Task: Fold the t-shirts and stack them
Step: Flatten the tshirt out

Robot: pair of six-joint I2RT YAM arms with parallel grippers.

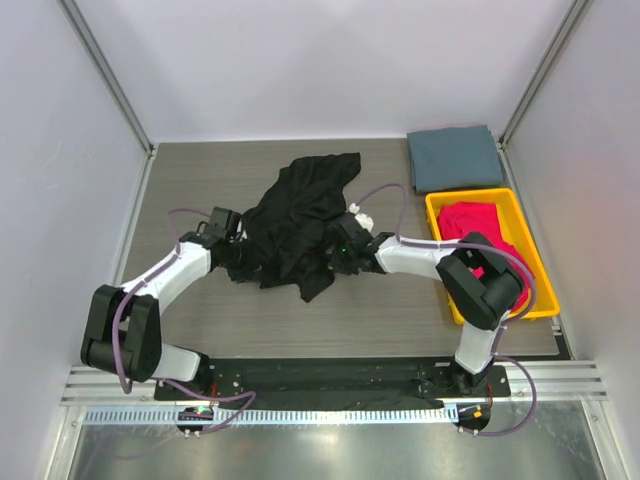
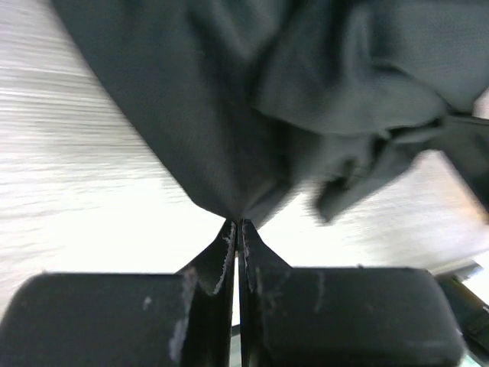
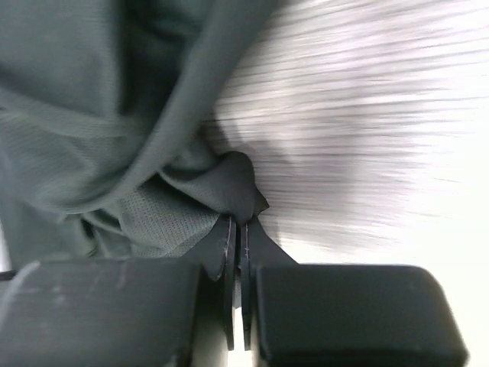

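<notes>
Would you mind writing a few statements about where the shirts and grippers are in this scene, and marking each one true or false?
1. The left gripper and right gripper are both shut on the black t-shirt. True.
2. The grey-blue t-shirt lies crumpled in the yellow tray. False: it lies folded on the table, behind the tray.
3. A magenta-red t-shirt lies in the yellow tray. True.
4. The black t-shirt is folded flat. False: it is bunched up between the two grippers.
</notes>
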